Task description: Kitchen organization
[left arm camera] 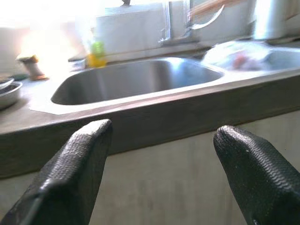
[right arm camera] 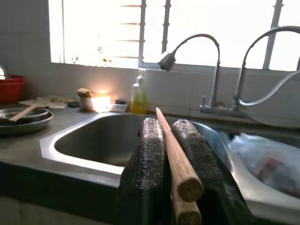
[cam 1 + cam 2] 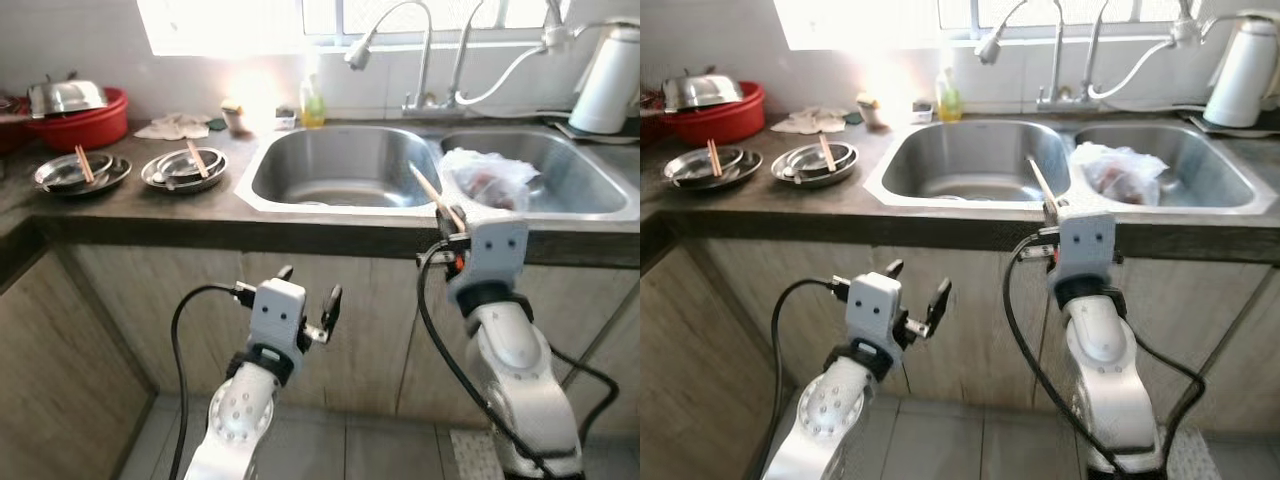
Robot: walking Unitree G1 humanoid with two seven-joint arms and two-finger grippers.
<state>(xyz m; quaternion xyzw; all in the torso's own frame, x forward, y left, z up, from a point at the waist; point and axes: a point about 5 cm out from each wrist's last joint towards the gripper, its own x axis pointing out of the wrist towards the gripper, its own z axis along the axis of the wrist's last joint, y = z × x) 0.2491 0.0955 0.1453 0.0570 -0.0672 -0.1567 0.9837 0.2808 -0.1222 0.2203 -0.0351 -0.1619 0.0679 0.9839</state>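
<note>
My right gripper (image 2: 171, 129) is shut on a pair of wooden chopsticks (image 3: 432, 195), held at the counter's front edge between the two sink basins; the sticks point up and toward the left basin (image 3: 300, 170). My left gripper (image 3: 308, 290) hangs open and holds nothing, below the counter and in front of the cabinet doors. On the counter to the left lie two stacks of steel plates (image 3: 80, 172) (image 3: 185, 167), each with a pair of chopsticks resting across it.
A crumpled plastic bag (image 3: 490, 178) lies in the right basin. A red basin (image 3: 85, 125) with an upturned steel bowl stands at the far left. A soap bottle (image 3: 313, 100), two faucets (image 3: 425, 50) and a white kettle (image 3: 610, 80) line the back.
</note>
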